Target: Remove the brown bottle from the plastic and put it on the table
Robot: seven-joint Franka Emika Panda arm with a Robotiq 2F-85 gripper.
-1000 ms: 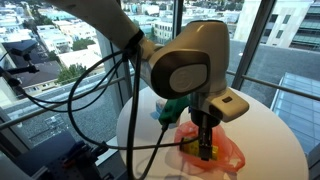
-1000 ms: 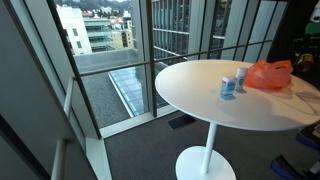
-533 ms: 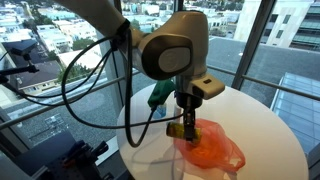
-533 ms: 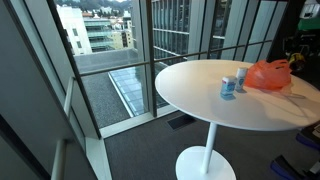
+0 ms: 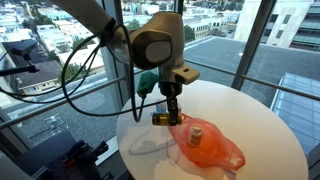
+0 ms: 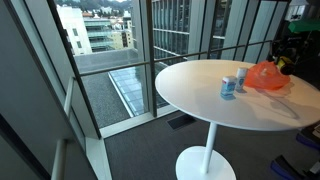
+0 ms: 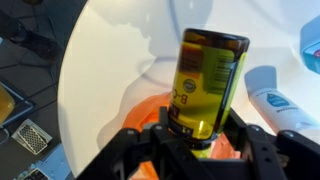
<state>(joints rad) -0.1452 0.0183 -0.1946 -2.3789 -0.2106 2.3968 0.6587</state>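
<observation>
My gripper (image 5: 169, 115) is shut on the brown bottle (image 5: 159, 118), which has a yellow label, and holds it sideways in the air just above the edge of the orange plastic bag (image 5: 207, 147). In the wrist view the bottle (image 7: 207, 75) sits between the two black fingers (image 7: 196, 138), with the orange plastic (image 7: 147, 112) beneath it. The bag also shows in an exterior view (image 6: 268, 75), near the table's far side. A small pale item (image 5: 198, 133) lies in the bag.
The round white table (image 5: 255, 118) stands by tall windows. A white and blue tube (image 7: 281, 101) lies beside the bag. Two small containers (image 6: 229, 86) (image 6: 241, 77) stand near the bag. A green object (image 5: 148, 84) is behind the gripper. Black cables (image 5: 90, 85) hang from the arm.
The gripper has moved sideways over the orange bag toward the table's edge, carrying the brown bottle. The bag is still puffed up.
</observation>
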